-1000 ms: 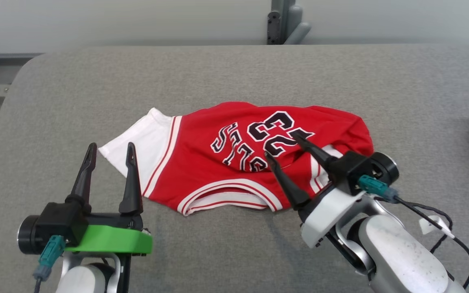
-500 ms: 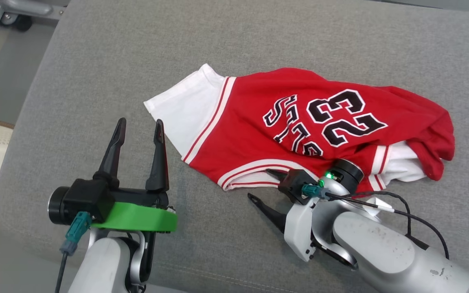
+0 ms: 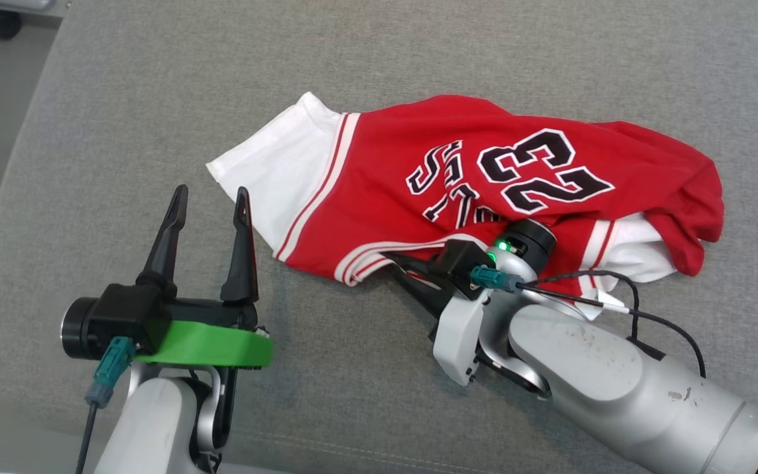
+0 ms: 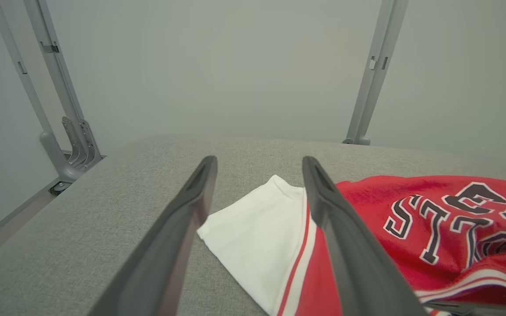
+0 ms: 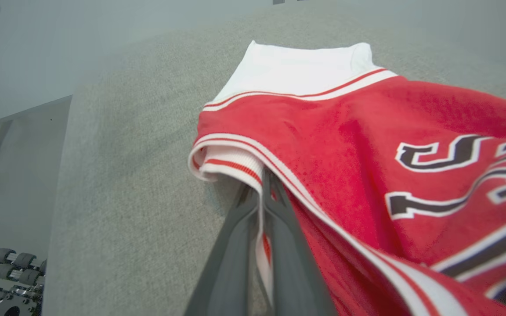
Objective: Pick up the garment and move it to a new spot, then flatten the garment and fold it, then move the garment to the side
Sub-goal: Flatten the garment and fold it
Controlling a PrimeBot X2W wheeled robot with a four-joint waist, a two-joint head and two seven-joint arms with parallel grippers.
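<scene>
Right gripper (image 3: 393,258), head view: fingers pinched shut on the striped hem of the red garment (image 3: 418,151), crumpled mid grey table (image 3: 155,99). Left gripper (image 3: 209,191) gapes empty above the table's near left. Right wrist view: hem clamped between both fingers, over the table.

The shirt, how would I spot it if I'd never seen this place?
Look at the big grey padded table. In its middle lies a crumpled jersey, its hem pinched by the right end effector. It stands out: bright red, white sleeves, a black 23.
</scene>
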